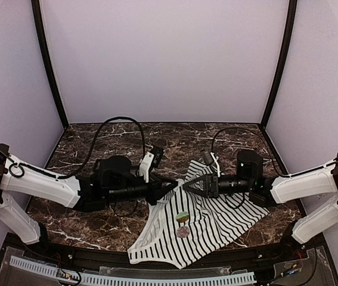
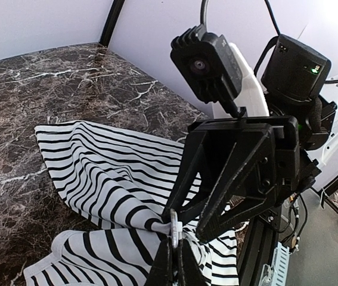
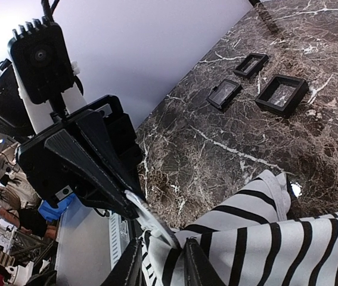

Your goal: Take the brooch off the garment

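Observation:
The striped garment [image 1: 210, 217] lies on the marble table, and a fold of it is lifted between the two arms. My left gripper [image 1: 173, 186] is shut on the brooch [image 2: 174, 229], a thin pale disc seen edge-on between its fingertips [image 2: 164, 259]. That disc [image 3: 151, 219] also shows in the right wrist view, with the left gripper's black fingers [image 3: 91, 161] on it. My right gripper [image 3: 163, 255] faces it, its fingers [image 2: 240, 173] straddling the striped fold [image 3: 246, 244] just behind the disc. The cloth only partly fills the wide gap between them.
Two more small ornaments sit on the flat part of the garment, one green-yellow [image 1: 182, 215] and one pinkish [image 1: 183, 232]. Three small black boxes [image 3: 283, 93] lie on the marble beyond the cloth. Black cables [image 1: 121, 122] loop over the table behind the arms.

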